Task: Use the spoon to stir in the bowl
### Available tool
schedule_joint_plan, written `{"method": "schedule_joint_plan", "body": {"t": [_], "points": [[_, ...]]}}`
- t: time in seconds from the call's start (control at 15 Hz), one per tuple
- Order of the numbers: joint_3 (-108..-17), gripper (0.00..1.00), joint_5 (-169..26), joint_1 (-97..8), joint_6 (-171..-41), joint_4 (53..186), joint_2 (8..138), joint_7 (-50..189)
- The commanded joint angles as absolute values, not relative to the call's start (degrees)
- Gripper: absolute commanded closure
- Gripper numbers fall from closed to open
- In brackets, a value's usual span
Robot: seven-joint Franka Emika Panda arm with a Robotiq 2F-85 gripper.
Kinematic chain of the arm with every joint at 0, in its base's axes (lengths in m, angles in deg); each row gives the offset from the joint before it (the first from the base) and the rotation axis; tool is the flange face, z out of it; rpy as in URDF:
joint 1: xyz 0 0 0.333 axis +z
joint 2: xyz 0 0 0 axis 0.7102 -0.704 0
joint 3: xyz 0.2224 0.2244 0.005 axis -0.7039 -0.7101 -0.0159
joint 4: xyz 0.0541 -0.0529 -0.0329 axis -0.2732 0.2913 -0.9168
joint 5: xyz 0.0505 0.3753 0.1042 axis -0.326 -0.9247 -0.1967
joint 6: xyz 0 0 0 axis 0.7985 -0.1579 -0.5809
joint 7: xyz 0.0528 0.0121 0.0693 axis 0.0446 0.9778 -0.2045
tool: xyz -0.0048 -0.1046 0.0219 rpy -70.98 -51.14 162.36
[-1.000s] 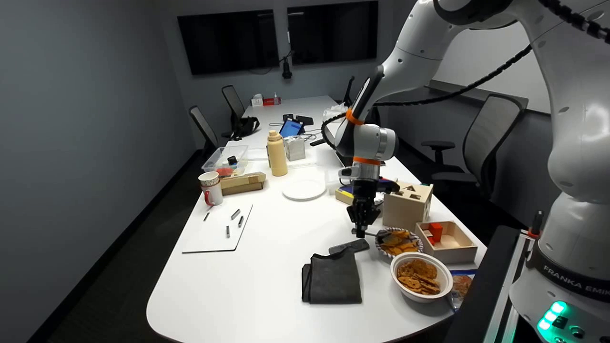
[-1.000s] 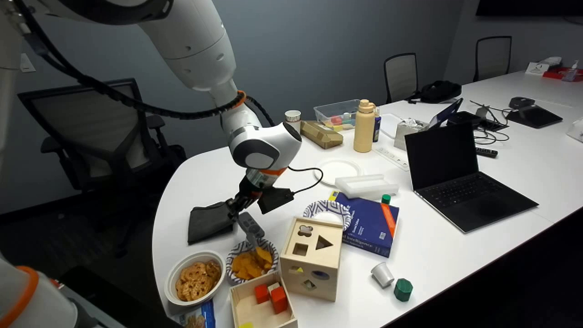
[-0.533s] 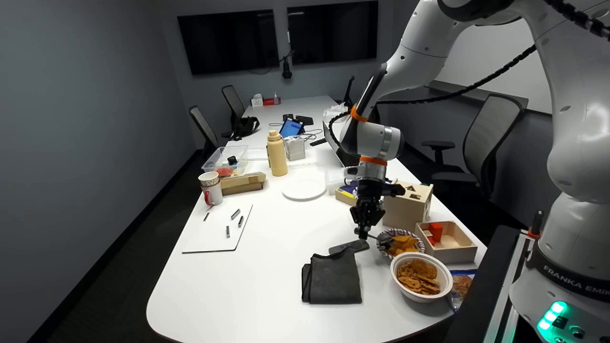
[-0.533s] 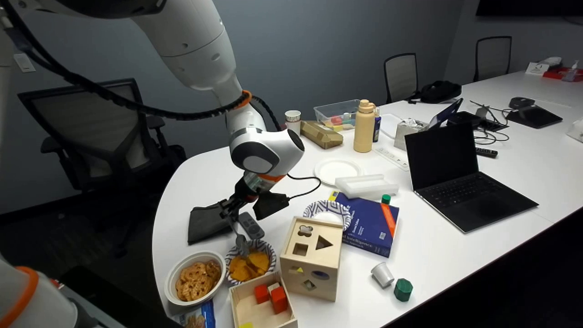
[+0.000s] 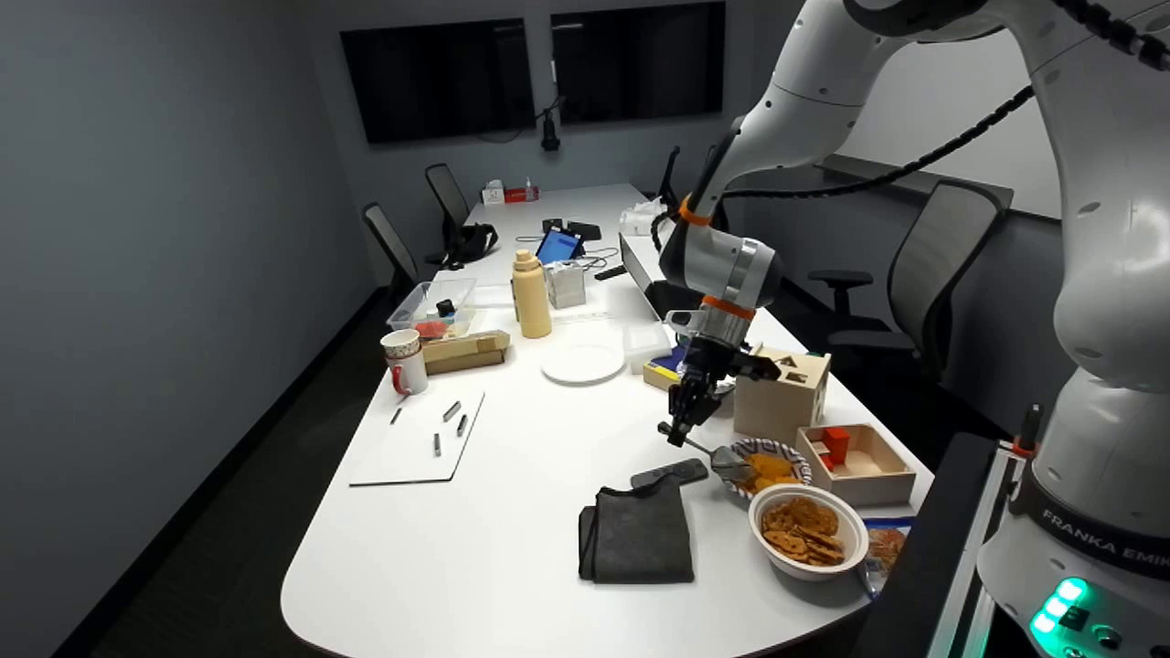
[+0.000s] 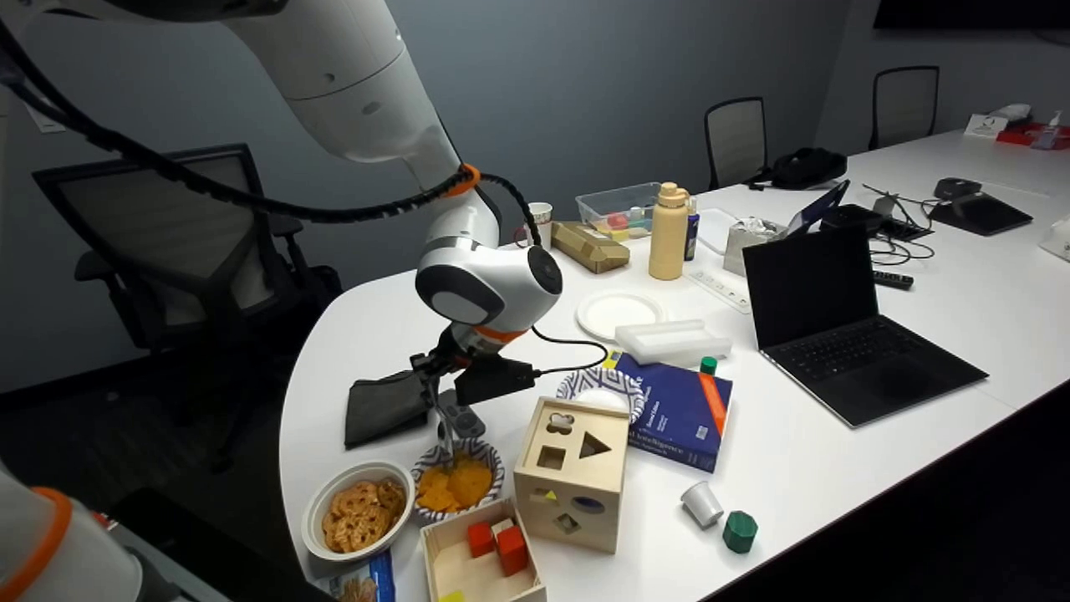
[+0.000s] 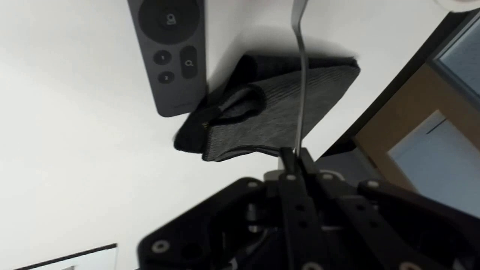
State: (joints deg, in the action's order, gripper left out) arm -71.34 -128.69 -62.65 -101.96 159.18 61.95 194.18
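Note:
The small bowl (image 5: 775, 447) has a patterned light rim and holds orange-brown chips; it also shows in an exterior view (image 6: 491, 454). My gripper (image 5: 677, 433) is shut on the handle end of a metal spoon (image 5: 730, 463). In the wrist view the fingertips (image 7: 297, 159) pinch the thin spoon handle (image 7: 303, 82); the spoon's head is out of that view. The gripper is beside the bowl, above the table, and tilted. The spoon (image 6: 445, 428) slopes down across the bowl's rim, its head over the bowl's side. I cannot tell if it touches the chips.
A larger white bowl (image 5: 857, 546) with tan-brown food stands close beside the small bowl. An open wooden box (image 5: 900, 484) and a wooden shape cube (image 5: 772, 407) are close by. A grey remote (image 5: 670, 472) and folded dark cloth (image 5: 640, 539) lie near the gripper.
The wrist has tilted, so the fingers lean more away from the bowl. The spoon's head has shifted back toward the bowl's rim and has turned. The chips have shifted slightly.

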Motion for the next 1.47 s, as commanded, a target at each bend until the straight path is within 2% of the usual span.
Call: {"method": "schedule_joint_plan", "body": {"t": [0.0,0.4,0.6,1.0,1.4], "points": [[-69.71,0.99,-136.86,-59.05,-108.83,160.89,63.54,194.06],[-68.83,0.99,-144.65,-54.87,-117.34,162.79,64.91,194.33],[-67.63,0.99,-141.99,-51.73,-119.92,164.52,65.76,187.15],[-66.26,0.99,-130.46,-49.35,-116.06,165.69,65.68,174.54],[-68.47,0.99,-129.85,-51.64,-116.64,165.08,66.27,178.09]]}}
